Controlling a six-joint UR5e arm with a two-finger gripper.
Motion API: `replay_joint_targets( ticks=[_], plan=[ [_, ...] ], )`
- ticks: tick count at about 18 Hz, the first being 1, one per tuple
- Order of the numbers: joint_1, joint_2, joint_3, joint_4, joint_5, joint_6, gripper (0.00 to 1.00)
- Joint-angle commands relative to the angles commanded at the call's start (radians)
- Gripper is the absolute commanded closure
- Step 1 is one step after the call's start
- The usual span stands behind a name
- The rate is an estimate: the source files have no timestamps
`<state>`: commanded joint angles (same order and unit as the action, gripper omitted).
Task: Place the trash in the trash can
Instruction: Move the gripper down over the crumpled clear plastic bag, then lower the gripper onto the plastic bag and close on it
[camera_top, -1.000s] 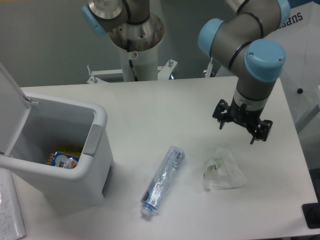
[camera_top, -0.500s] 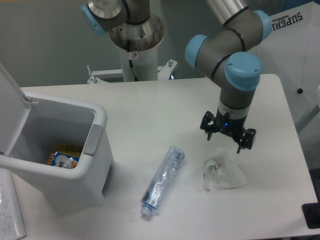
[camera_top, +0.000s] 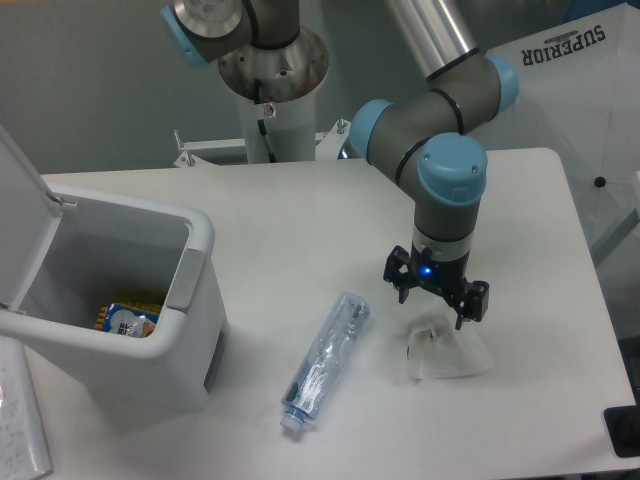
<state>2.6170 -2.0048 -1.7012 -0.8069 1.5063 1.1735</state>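
Gripper (camera_top: 436, 299), fingers spread wide and holding nothing, poised directly over the upper edge of the crumpled clear wrapper (camera_top: 447, 345), which lies flat on the white table (camera_top: 300, 220) toward its right side. To the left of the wrapper, apart from it, lies the crushed water bottle (camera_top: 325, 358), cap end toward the near table edge. Farther left stands the trash can (camera_top: 150, 330), lid raised, a printed packet (camera_top: 125, 320) visible inside. Step in hand, as judged: approach to the wrapper. Next move calls for a short descent, then closure on the thin, yielding film without pinching only air.
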Motion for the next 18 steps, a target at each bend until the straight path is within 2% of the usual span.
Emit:
replay_joint_targets(
  ticks=[6, 11, 16, 18],
  plan=[
    [-0.021, -0.032, 0.000, 0.008, 0.023, -0.038, 0.00],
    [-0.063, -0.064, 0.005, 0.011, 0.144, -0.078, 0.00],
    [-0.066, -0.084, 0.012, 0.012, 0.149, -0.081, 0.00],
    [-0.066, -0.086, 0.014, 0.012, 0.149, -0.081, 0.09]
  ],
)
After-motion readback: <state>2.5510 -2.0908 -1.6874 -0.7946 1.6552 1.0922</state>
